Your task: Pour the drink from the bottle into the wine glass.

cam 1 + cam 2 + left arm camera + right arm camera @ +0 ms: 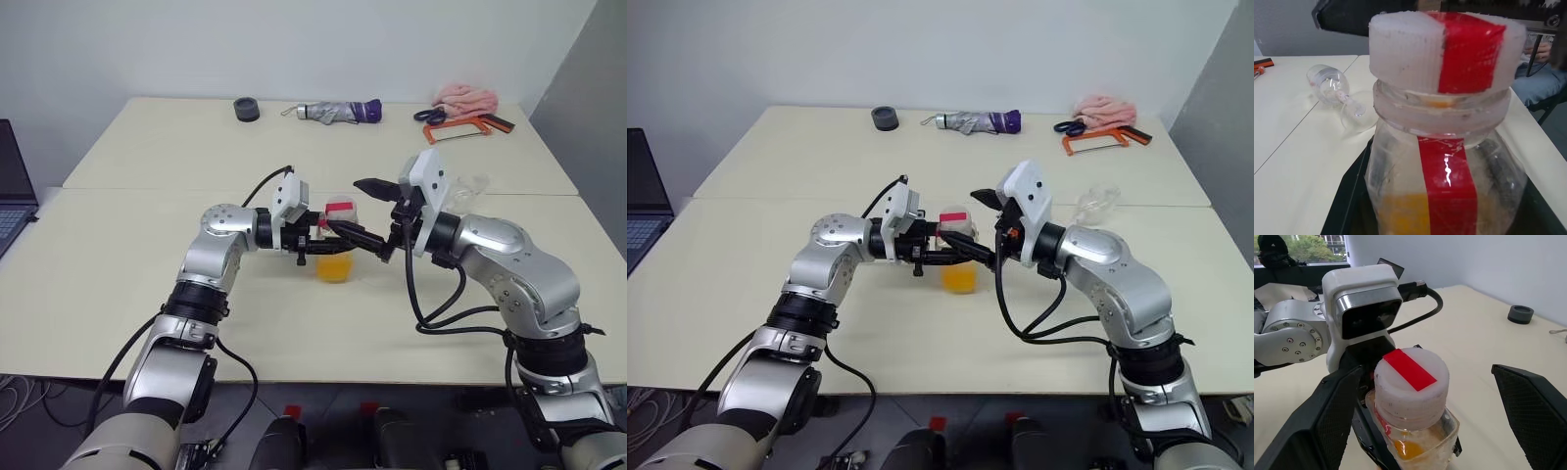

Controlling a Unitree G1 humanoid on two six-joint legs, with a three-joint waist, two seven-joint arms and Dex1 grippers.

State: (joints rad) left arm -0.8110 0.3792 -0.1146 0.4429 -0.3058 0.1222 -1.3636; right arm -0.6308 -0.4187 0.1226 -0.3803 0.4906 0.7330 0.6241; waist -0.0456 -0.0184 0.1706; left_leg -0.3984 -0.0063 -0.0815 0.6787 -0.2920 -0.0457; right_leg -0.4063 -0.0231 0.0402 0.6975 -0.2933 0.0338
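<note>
Orange-yellow drink (335, 267) is seen in the lower part of the bottle (335, 245), which is held upright just above the table (118, 255) by the left gripper (328, 238), its two black fingers pinched on the bottle's body. The pale cap (1411, 382) with its red band is still seated on the neck. The right gripper (1425, 421) is set around that cap with its fingers spread wide, one on each side and neither touching it.

The wine glass (1338, 95) is not standing: it lies on its side on the table, well apart from the bottle, on the far right of it. Farther beyond the bottle, at the table's back edge, a folded umbrella (338, 112), a dark ring (246, 109), an orange-framed saw (468, 127) and a pink cloth (466, 96) are laid out.

The step in hand is judged to be the uncapping, with pouring not yet begun. For the next move, the right fingers would need to be closed squarely on the cap and twisted while the bottle is kept firmly pinched. The glass would also have to be righted before anything is poured, or the drink would be spilled.
</note>
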